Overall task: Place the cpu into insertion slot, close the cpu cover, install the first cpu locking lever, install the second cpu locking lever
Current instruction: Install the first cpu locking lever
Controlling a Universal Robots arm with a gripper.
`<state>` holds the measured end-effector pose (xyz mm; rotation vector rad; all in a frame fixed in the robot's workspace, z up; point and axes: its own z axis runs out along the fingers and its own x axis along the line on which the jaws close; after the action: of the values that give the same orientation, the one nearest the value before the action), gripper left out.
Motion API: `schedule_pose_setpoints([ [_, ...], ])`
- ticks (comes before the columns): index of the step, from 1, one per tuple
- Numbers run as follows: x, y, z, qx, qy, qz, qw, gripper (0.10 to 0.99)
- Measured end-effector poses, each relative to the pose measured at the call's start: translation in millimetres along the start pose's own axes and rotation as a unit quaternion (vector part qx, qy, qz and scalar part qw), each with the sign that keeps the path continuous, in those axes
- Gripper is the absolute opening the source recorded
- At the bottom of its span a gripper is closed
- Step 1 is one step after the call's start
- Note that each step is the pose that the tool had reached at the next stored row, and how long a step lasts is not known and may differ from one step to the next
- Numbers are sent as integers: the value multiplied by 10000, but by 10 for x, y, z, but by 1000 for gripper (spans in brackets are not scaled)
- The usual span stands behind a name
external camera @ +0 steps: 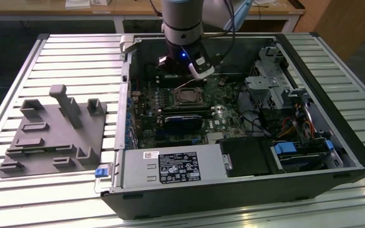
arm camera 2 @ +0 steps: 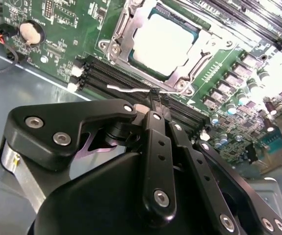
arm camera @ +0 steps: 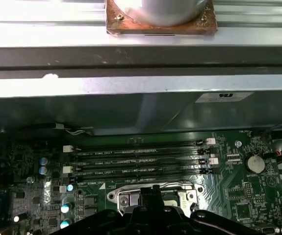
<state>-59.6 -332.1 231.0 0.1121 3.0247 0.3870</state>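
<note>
Slot (arm camera 2: 112,49) is filled. A lever (arm camera 2: 128,89) is met at its wire by the gripper (arm camera 2: 154,102), jaws pressed together. The cpu (arm camera 2: 164,43) is seated and the cover (arm camera 2: 189,73) looks lowered, but lever latching seems unfinished tbh.

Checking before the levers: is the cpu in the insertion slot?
In: the second wrist view shows the cpu lying flat within the insertion slot.
</note>
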Motion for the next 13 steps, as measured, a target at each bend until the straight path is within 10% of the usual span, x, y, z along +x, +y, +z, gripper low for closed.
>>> schedule_pose_setpoints([
  [13,-52,76,118,36,-25,84,10000,106],
])
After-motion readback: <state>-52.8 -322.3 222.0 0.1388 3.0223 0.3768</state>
